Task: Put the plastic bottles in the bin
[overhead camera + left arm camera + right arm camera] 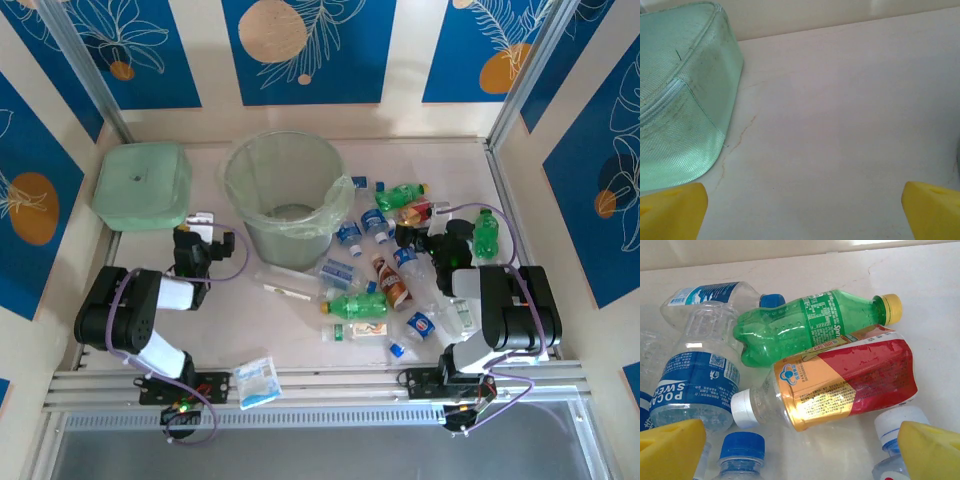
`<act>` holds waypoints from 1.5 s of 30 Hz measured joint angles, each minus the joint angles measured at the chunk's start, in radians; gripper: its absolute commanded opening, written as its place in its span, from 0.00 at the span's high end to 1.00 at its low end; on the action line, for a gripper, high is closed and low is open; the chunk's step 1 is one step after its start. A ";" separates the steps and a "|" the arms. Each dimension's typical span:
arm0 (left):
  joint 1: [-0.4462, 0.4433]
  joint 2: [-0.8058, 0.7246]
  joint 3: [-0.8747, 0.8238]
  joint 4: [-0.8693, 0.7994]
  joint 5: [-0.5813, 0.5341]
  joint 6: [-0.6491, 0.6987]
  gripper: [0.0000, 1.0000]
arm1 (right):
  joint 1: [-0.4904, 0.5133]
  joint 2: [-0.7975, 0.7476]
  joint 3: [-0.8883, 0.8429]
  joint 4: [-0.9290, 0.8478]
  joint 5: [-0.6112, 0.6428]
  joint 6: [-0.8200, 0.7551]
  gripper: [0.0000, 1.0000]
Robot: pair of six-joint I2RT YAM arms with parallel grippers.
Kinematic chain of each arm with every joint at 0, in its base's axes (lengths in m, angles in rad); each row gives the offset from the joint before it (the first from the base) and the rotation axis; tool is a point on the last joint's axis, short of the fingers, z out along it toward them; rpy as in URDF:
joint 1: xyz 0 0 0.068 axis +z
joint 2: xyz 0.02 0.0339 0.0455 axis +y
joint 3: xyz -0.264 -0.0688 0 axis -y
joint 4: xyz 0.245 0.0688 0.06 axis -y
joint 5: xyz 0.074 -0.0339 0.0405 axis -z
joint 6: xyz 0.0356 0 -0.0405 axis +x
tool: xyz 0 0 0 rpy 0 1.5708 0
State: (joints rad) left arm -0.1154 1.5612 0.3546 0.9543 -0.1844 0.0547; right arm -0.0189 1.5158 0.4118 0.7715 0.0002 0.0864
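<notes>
The right gripper hangs with its yellow jaws spread wide at the bottom corners of its wrist view, gripping nothing. Just above the gap lies a red-and-orange labelled bottle, white cap toward the lower left, against a green Sprite bottle and near a Pocari Sweat bottle. This looks like the approach to a pick. The red-labelled one seems uppermost, so it is the likely target; closing across its body, clear of the blue-capped bottle below, should avoid a double grab. From above, the plastic bottles lie scattered centre-right, with the bin at upper centre. The left gripper, jaws also spread, hovers over bare table beside the pale-green box.
</notes>
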 measured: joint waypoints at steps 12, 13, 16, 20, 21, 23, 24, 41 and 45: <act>0.000 0.000 0.000 0.000 0.000 0.000 0.01 | 0.000 0.000 0.000 0.000 0.000 0.000 0.01; 0.000 0.000 0.000 0.000 0.000 0.000 0.01 | 0.000 0.000 0.000 0.000 0.000 0.000 0.01; 0.000 0.000 0.000 0.000 0.000 0.000 0.01 | 0.000 0.000 0.000 0.000 0.000 0.000 0.01; 0.000 0.000 0.000 0.000 0.000 0.000 0.01 | 0.000 0.000 0.000 0.000 0.000 0.000 0.01; 0.000 0.000 0.000 0.000 0.000 0.000 0.01 | 0.000 0.000 0.000 0.000 0.000 0.000 0.01; 0.000 0.000 0.000 0.000 0.000 0.000 0.01 | 0.000 0.000 0.000 0.000 0.000 0.000 0.01; 0.000 0.000 0.000 0.000 0.000 0.000 0.01 | 0.000 0.000 0.000 0.000 0.000 0.000 0.01; -0.007 -0.358 0.574 -0.859 -0.250 -0.330 0.10 | -0.098 -0.293 0.811 -1.003 0.186 0.480 0.05; -0.096 -0.558 0.634 -1.074 -0.185 -0.514 0.11 | -0.091 -0.216 0.986 -1.323 0.246 0.563 0.04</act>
State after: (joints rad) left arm -0.2111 1.0027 0.9886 -0.1200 -0.3698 -0.4591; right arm -0.1101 1.2995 1.3983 -0.5510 0.2459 0.6498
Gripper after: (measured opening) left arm 0.897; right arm 0.954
